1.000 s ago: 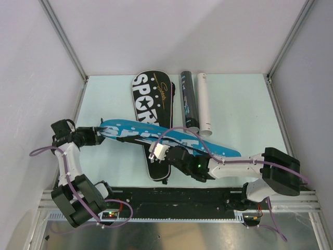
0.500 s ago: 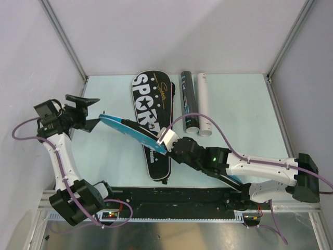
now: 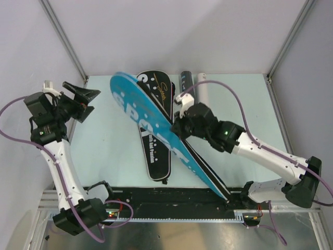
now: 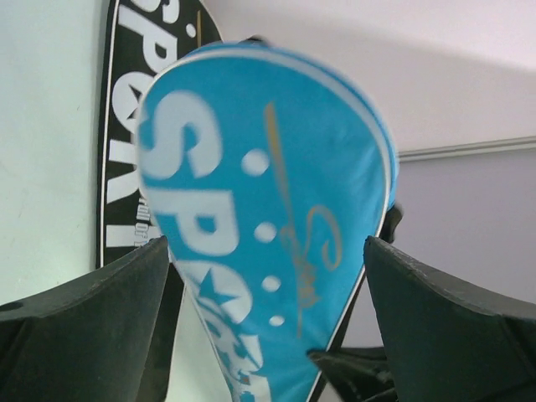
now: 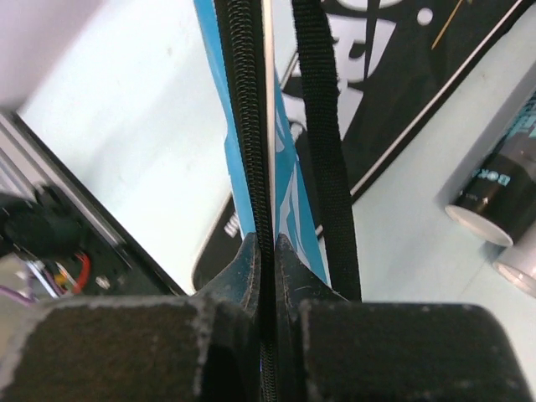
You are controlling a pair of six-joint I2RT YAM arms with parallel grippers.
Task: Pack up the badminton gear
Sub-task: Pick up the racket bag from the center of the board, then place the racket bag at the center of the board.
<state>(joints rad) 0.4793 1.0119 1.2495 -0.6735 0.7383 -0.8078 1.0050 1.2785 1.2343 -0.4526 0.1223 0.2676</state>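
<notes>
Right pincer [image 5: 266, 249] clamped tight on the blue cover's [image 3: 148, 120] zipper edge

My left pincer [image 3: 92, 101] gapes wide, holding nothing, off to the cover's left. I'm gripping that edge, I reckon, so the cover stays raised across the black cover [image 3: 156, 164] lying on the surface [image 3: 104, 146], free to reposition.

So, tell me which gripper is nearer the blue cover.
Right. The right gripper grips the blue cover by its edge; the left gripper is open, off its wide end.
</notes>
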